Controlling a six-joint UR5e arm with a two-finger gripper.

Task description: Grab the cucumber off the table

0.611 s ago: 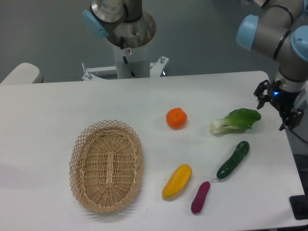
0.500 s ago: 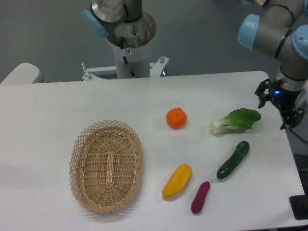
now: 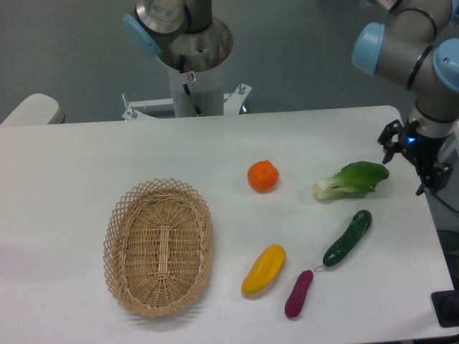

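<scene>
Nearest the camera, on a white table [image 3: 86, 150]: a dark purple oblong vegetable [image 3: 298, 293], lying close to the front edge. Just left of it, a yellow pepper [image 3: 263, 269], tilted on a diagonal. Farther left, an oval wicker basket [image 3: 158, 247] with nothing visible inside.

Right of the purple vegetable, nearly touching its upper end: the cucumber [image 3: 347, 238], dark green and glossy, lying flat on the table, angled from lower left to upper right. Untouched, with bare tabletop all around it.

Beyond the cucumber, a leafy bok choy [image 3: 351, 179] with a white stem pointing left. Left of that, 1 orange fruit [image 3: 263, 175] near the middle of the table.

At the right edge of the table, beyond and to the right of the cucumber: the black gripper [image 3: 414, 159], hanging from a grey and light-blue arm, just past the bok choy's leafy end. Well apart from the cucumber, holding nothing. Fingers spread wide open.

At the back, beyond the far table edge: the grey robot base [image 3: 188, 54].
</scene>
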